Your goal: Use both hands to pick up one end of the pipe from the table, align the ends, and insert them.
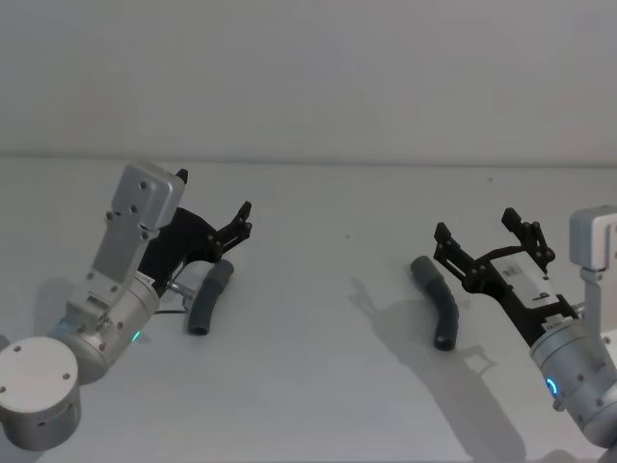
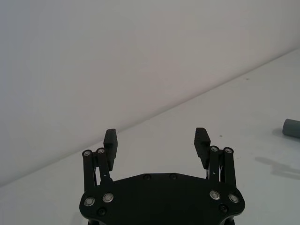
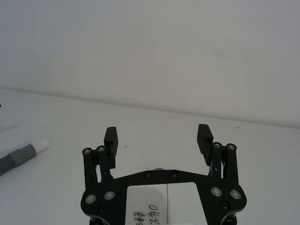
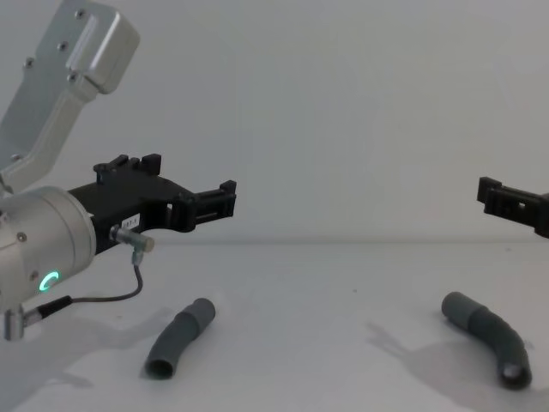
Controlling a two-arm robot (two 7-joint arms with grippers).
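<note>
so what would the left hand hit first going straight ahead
Probably nothing close: the left hand points over the table toward the wall, with a pipe end off its line. Depth is unclear.

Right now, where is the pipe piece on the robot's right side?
In the head view, the right pipe piece lies on the table, right of centre, under the open right gripper, not touching it.

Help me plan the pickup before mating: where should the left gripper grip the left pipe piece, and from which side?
Probably mid-length on the left pipe piece, at its bend, from above with the open left gripper spanning its width: it lies flat on the table, and both ends stay free.
</note>
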